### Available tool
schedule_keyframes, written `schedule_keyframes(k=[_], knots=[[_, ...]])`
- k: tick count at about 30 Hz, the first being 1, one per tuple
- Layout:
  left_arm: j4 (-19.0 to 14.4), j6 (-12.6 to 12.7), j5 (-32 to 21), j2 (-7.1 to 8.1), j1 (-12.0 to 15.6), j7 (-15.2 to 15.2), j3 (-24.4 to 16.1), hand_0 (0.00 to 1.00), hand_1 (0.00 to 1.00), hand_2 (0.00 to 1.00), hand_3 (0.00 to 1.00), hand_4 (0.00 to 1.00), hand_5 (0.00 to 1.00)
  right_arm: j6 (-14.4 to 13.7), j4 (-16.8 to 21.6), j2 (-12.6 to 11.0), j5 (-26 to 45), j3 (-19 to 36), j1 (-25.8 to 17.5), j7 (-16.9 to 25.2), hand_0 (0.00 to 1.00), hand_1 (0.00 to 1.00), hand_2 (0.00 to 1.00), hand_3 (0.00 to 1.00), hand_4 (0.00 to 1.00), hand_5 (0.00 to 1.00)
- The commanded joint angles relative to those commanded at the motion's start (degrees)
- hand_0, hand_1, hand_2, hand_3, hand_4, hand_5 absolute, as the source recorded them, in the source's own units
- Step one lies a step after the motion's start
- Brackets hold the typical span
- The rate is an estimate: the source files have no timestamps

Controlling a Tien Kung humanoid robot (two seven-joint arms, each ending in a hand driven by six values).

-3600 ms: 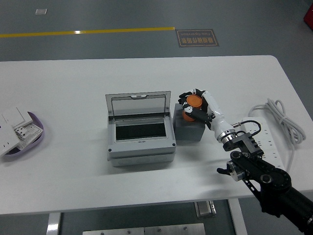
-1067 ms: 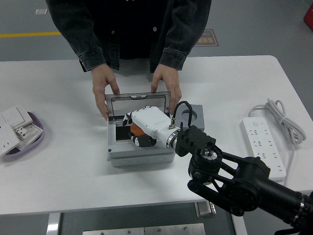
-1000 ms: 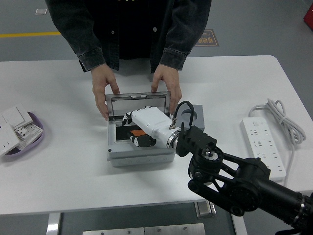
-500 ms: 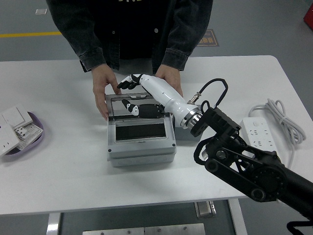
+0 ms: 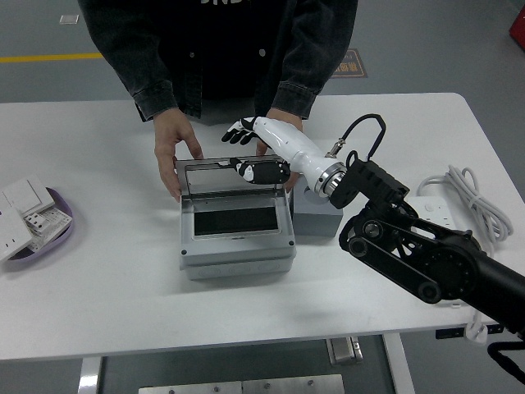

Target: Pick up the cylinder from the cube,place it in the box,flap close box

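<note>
Cylinder first: you cannot see it in this view; the dark opening of the box (image 5: 236, 220) shows nothing orange, so judge it as lying inside, out of sight, rather than take it as seen. That leaves the flap as the step in hand.

Going from the worktop's (image 5: 98, 287) left edge, a purple tray (image 5: 59, 231) with white switch parts sits well apart from the work and plays no part. Toward the middle, the box stands with its flap (image 5: 232, 176) raised at the far side. A person at the far edge steadies it: one hand (image 5: 175, 152) grips the flap's left end, the other hand (image 5: 279, 125) lies behind its right end, partly hidden by your arm.

Your right hand (image 5: 261, 152) sits at the flap's upper right, fingers (image 5: 239, 129) spread above the top edge and the thumb curled toward its front face, grasping nothing. The grey cube (image 5: 316, 215) is just beside the box on the right, only its upper part covered by the hand and wrist. Near the right edge lie a power strip (image 5: 431, 215) and its cable (image 5: 477, 201).

Next, you need to push the flap forward and down over the opening, keeping clear of the person's fingers. Your left arm is out of view.
</note>
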Motion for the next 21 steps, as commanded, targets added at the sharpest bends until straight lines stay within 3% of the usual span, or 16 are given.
schedule_keyframes(k=[4,10,15,21], knots=[[0.0,-0.01,-0.06,-0.1,-0.04,-0.03,0.08,0.586,0.609,0.603,0.625,0.636,0.165,-0.08,1.17,-0.65,-0.68,-0.81,-0.36,-0.11,0.735,0.642,0.652,0.652,0.609,0.122],[0.0,0.0,-0.01,-0.18,-0.12,-0.1,0.0,0.586,0.609,0.603,0.624,0.636,0.166,-0.59,6.75,-2.99,-2.69,-1.75,-2.42,-1.15,0.73,0.643,0.648,0.651,0.612,0.136],[0.0,-0.01,0.35,-0.31,0.04,-0.06,-0.36,0.586,0.61,0.604,0.624,0.634,0.166,0.22,13.05,-5.22,-5.47,-1.81,-6.86,-3.65,0.724,0.643,0.645,0.652,0.613,0.146],[0.0,-0.02,0.18,-0.48,0.05,-0.21,-0.18,0.586,0.609,0.603,0.624,0.634,0.167,0.55,17.27,-5.41,-7.43,-1.03,-11.1,-4.28,0.72,0.642,0.644,0.652,0.611,0.156]])
